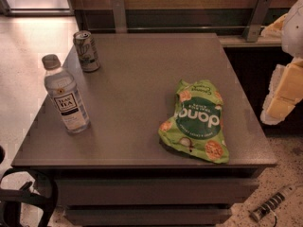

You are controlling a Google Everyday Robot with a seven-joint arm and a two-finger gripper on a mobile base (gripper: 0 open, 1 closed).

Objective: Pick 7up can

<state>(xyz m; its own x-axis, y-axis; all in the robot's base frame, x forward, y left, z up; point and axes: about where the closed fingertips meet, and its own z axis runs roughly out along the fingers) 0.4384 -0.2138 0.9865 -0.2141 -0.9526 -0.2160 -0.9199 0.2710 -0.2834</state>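
From the camera view: 7up can (86,51) upright at far-left corner of grey bench (137,79), near but apart from clear bottle (66,94) at left edge. Green snack bag (196,122) flat toward front right. Hand (283,93) off bench's right edge, well apart from can; released or clenched, cannot tell

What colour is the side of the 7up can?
The 7up can is dull green-grey, camera view; claw hangs at right edge.
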